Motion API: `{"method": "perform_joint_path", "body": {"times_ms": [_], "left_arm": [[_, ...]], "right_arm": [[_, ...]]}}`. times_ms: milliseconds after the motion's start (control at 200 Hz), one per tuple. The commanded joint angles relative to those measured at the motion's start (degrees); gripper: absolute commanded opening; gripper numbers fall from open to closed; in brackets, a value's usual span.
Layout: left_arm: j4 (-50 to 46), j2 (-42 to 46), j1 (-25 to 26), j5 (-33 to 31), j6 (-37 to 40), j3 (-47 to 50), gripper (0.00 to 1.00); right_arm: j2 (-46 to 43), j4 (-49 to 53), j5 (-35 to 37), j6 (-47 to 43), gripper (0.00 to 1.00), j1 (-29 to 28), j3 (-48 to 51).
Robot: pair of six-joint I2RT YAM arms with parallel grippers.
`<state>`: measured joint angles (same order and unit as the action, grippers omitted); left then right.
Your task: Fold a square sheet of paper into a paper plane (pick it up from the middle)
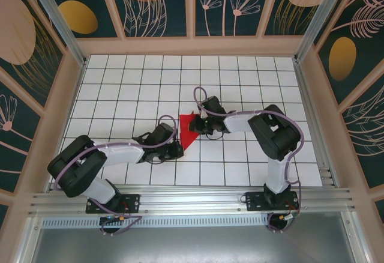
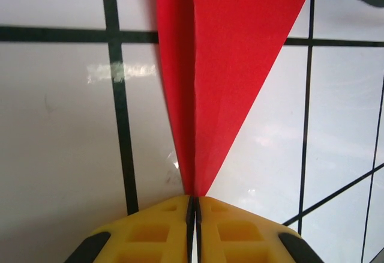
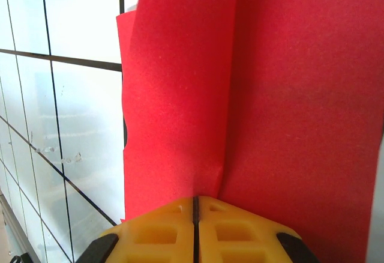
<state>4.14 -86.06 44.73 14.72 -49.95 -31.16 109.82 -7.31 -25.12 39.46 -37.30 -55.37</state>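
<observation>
Paper (image 1: 188, 129) from above: red, folded to a point, mid table (image 1: 120, 89) between left gripper (image 1: 178, 149) and right gripper (image 1: 202, 125); long axis near-to-far, tip toward the near edge. Left wrist: jaws pinched shut on that tip, paper (image 2: 234, 65) widening away. Right wrist: jaws shut on a crease in the paper (image 3: 288, 95).

Paper (image 1: 187, 134) plain bright red, no print; counter (image 1: 132, 83) glossy white w/ black grid lines; left gripper (image 2: 194, 206) & right gripper (image 3: 195, 206) yellow w/ black trim; arms (image 1: 120, 152) black & white; walls (image 1: 162, 11) dark teal w/ peach & gold leaf/flower motifs.
</observation>
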Motion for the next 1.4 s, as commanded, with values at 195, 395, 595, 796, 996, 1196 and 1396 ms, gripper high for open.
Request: {"method": "perform_joint_path", "body": {"times_ms": [195,395,595,796,996,1196,1396], "left_arm": [[-7.4,6.3,0.8,-5.2,1.2,-3.4,0.16],[0.0,5.3,-0.1,-10.0,0.6,-7.2,0.17],[7.1,-0.2,-2.0,-9.6,-0.5,-9.0,0.15],[10.4,-6.5,-3.3,-9.0,-1.1,-9.9,0.12],[10.6,-8.8,-3.4,-7.9,-1.1,-9.3,0.12],[9.1,-9.3,-3.5,-8.5,-0.8,-7.9,0.12],[8.7,-10.4,-3.5,-8.8,-0.8,-7.1,0.11]], "right_arm": [[3.7,4.6,4.2,1.0,0.09,-0.4,1.8],[3.5,4.5,4.1,1.2,0.09,-0.4,1.7],[3.4,4.4,3.8,1.4,0.09,-0.5,1.4],[3.2,4.3,3.2,1.7,0.09,-0.5,1.3],[1.3,4.0,2.6,1.8,0.09,-0.3,0.9],[-1.7,3.9,1.8,1.1,0.11,0.2,-0.8],[-5.6,3.3,1.9,-1.1,0.15,0.6,-1.8]]}}
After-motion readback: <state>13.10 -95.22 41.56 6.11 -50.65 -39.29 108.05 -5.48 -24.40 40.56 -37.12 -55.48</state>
